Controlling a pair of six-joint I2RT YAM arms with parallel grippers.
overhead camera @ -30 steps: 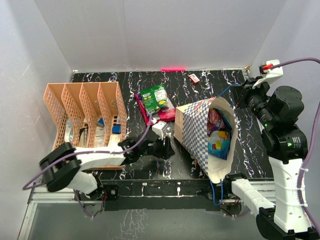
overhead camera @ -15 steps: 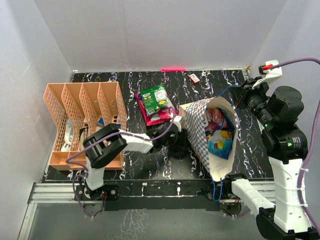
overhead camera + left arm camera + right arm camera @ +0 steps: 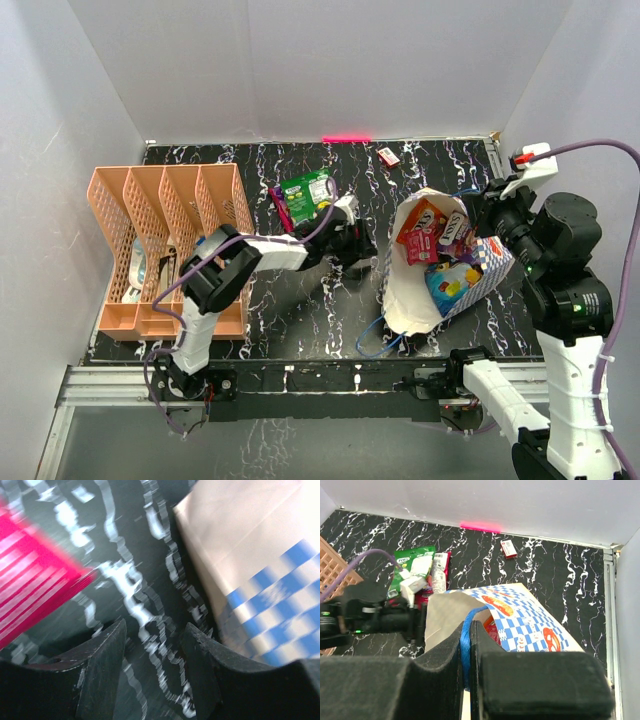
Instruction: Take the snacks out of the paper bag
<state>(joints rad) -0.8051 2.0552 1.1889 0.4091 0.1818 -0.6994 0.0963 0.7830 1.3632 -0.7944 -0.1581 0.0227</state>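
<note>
Bag (image 3: 402,300) lies slumped near the front of the table (image 3: 300,320), its mouth gaping upward. The snacks (image 3: 440,250) are heaped inside, red, pink and blue. Right gripper (image 3: 466,636) is pinched tight on the blue cord (image 3: 469,615) at the bag's right rim, probably hoisting that side so the mouth stays wide for reaching in. Left gripper (image 3: 154,630) is low over the table just left of the bag, jaws part open and holding nothing, with a pink packet (image 3: 35,590) on its other side. Farther back, a green packet (image 3: 307,194) already lies out.
</note>
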